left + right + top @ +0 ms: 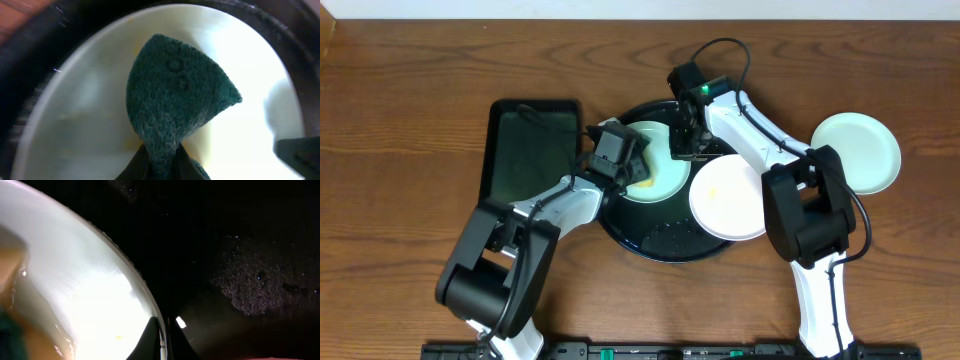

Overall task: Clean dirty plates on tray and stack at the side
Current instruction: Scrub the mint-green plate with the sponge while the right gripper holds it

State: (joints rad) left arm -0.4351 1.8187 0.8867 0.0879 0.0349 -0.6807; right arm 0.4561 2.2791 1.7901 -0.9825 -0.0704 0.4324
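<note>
**Teal sponge (pixel 175 95) pinched tight and down on the mint plate (pixel 85 115)**

So the left hand (pixel 161 162) has its fingers squeezed shut on the sponge's narrow end, and the scrubby face lies on the mint plate, which sits inside the round black tray (pixel 655 243). Yellowish smears show by the sponge. Meanwhile the right hand (pixel 162 337) is clamped on that same plate's rim, edge caught between its fingers. A white plate (pixel 728 200) overhangs the tray's right rim. The second mint plate (pixel 857 152) sits on the desk (pixel 400 120), well apart from the tray.
</note>
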